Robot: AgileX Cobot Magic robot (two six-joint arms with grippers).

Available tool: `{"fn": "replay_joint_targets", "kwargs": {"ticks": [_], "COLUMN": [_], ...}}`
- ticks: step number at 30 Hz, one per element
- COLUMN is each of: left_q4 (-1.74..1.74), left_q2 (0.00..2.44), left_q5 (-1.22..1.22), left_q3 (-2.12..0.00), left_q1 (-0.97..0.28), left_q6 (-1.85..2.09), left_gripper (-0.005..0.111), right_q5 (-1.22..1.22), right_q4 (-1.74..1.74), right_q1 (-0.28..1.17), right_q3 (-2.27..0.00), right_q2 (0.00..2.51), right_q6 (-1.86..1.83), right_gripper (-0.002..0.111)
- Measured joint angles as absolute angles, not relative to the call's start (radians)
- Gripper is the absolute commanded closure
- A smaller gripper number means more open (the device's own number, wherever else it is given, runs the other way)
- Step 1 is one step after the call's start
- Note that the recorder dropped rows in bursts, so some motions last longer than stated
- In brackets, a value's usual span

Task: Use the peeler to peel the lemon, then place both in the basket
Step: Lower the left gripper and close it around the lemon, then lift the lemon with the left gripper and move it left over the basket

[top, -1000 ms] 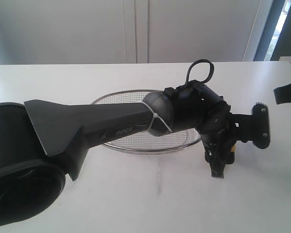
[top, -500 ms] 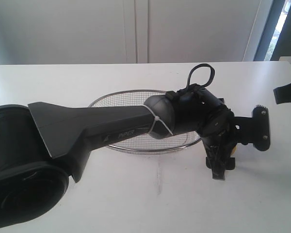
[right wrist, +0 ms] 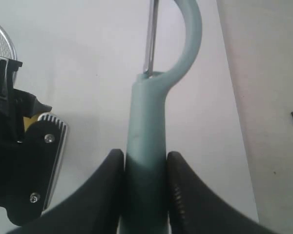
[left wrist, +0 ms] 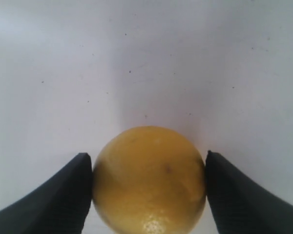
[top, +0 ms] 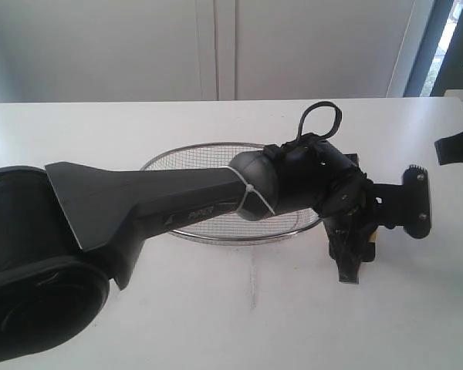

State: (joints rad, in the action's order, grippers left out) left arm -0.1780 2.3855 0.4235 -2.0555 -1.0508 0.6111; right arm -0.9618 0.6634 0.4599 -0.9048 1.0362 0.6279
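We hold the lemon (left wrist: 149, 183) on the worktop (left wrist: 136, 58) beside the basket (top: 239, 240), the left end effector (left wrist: 147, 157) clamped on it for steadiness, while the right end effector (right wrist: 145, 156) grips the peeler (right wrist: 146, 112) handle, blade forward for peeling.

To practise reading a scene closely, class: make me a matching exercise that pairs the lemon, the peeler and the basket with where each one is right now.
Column one:
1. lemon
2. peeler
3. basket

Column two:
a. on the table, partly hidden behind the left arm
b. clamped in the left end effector
c. clamped in the right end effector

Pairs: 1-b; 2-c; 3-a.
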Motion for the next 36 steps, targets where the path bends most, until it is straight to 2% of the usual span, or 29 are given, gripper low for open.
{"fn": "replay_joint_targets", "kwargs": {"ticks": [22, 32, 36], "left_q4": [-0.059, -0.038, 0.025], "left_q2": [2.162, 2.075, 2.03], "left_q5": [0.59, 0.864, 0.923], "left_q3": [-2.046, -2.032, -1.993], "left_q1": [-1.054, -1.052, -1.011], "left_q6": [0.432, 0.543, 0.592], "left_gripper": [0.107, 0.107, 0.107], "right_q5": [-0.967, -0.974, -0.975], "right_q4": [0.731, 0.725, 0.722], "right_q1": [0.46, 0.46, 0.46], "right_q3": [-0.905, -0.905, -0.905], "right_q2": [0.842, 0.841, 0.841], "right_q6": [0.679, 0.679, 0.679], "right_gripper": [0.108, 0.108, 0.108]}}
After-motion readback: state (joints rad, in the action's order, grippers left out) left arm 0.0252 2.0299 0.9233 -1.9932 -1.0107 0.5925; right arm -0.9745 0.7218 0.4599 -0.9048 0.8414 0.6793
